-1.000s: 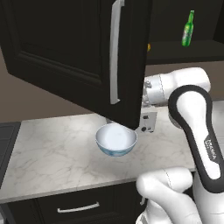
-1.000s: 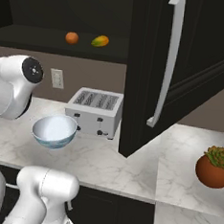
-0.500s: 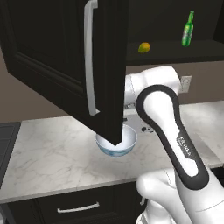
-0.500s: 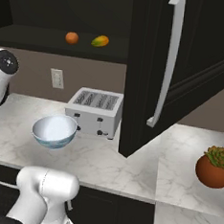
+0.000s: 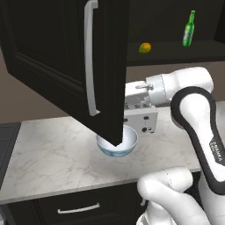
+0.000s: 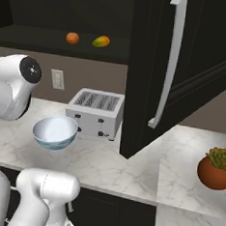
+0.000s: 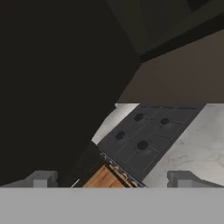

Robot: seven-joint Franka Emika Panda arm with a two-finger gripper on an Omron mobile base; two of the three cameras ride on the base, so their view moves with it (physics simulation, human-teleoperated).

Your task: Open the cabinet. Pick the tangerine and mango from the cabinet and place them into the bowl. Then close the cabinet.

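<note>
With both doors of the cabinet (image 6: 186, 68) swung wide, the tangerine (image 6: 72, 38) and mango (image 6: 101, 41) sit exposed on its shelf at 12 o'clock above the bowl (image 6: 55, 132). The gripper (image 7: 111, 179) stands apart, empty. "FRANKA" reads faintly on the arm.

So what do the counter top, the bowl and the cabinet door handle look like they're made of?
The pale grey-veined counter top looks like polished marble or a stone imitation, going by the veining. The round pale blue-white bowl looks like glazed ceramic: glossy highlights on a smooth wall. The long vertical silver bar handle on the black panelled cabinet door looks like brushed metal, with a soft sheen.
</note>
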